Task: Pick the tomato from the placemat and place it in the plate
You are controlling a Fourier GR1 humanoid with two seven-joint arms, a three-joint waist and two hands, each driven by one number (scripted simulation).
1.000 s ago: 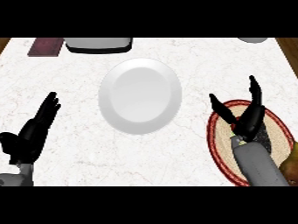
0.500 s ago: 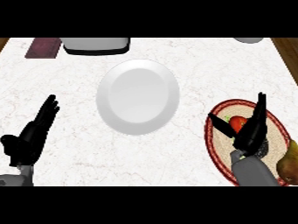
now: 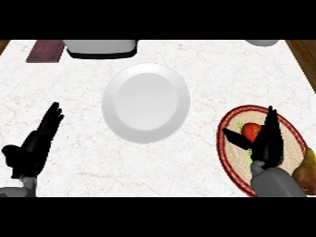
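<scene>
A red tomato (image 3: 250, 131) lies on a round woven placemat (image 3: 292, 131) with a red rim at the right of the counter. My right hand (image 3: 266, 141) stands over the mat, its straight fingers at the tomato's right side and its thumb at the tomato's left; the hand is open and hides part of the tomato. A white plate (image 3: 146, 102) sits empty in the middle of the counter, to the left of the mat. My left hand (image 3: 32, 149) rests open at the lower left, fingers up.
A brownish pear (image 3: 308, 172) lies at the placemat's lower right edge beside my right forearm. A grey and black appliance (image 3: 100, 47) and a dark red mat (image 3: 45, 50) sit at the back left. A white object (image 3: 262, 42) shows at the back right.
My right hand has drawn back toward me and come down over the placemat, so the tomato now shows between thumb and fingers. The left hand has not moved.
</scene>
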